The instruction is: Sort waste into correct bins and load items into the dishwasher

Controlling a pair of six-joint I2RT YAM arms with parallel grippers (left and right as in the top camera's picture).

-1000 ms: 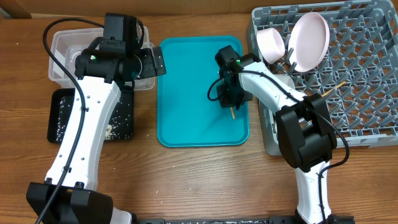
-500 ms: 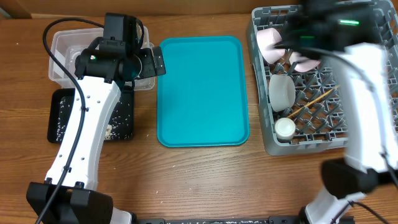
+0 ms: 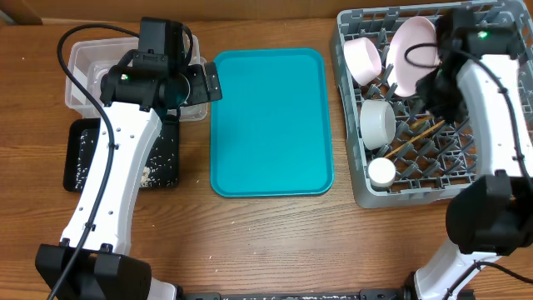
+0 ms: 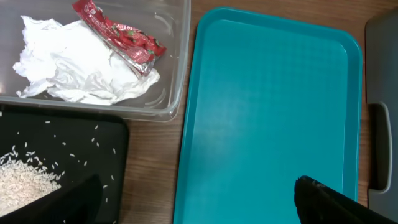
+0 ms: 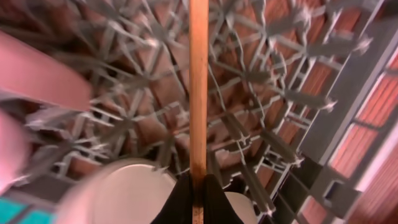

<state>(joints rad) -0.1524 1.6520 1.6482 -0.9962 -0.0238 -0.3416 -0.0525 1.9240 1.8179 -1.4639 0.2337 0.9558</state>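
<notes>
Right pincer (image 5: 198,190) is closed nearly all the way on a thin wooden chopstick (image 5: 198,87), which runs straight out ahead of its fingers over the lattice base of the large square grey plastic dish rack (image 3: 491,158). From above, this pincer (image 3: 430,98) hangs inside the rack. The round pale-pink plate (image 3: 412,50) stands on edge just behind it, with a pale pink bowl (image 3: 362,60) beyond that. A pale round bowl (image 3: 377,123) lies to its side. A second chopstick (image 3: 416,137) lies on the pegs just beneath it, and a small white cup (image 3: 382,172) sits farther along.

Left pincer (image 4: 198,186) stands wide open and holds nothing. Ahead of it and to its left is the clear plastic rectangular tub (image 4: 177,74), with the crumpled white tissue (image 4: 74,68) and crinkled red snack wrapper (image 4: 118,34) inside. Under its left finger is the shallow black rectangular tray (image 4: 93,143), which holds loose whitish rice grains (image 4: 22,177). A large teal serving tray (image 4: 267,124) lies to its right.
</notes>
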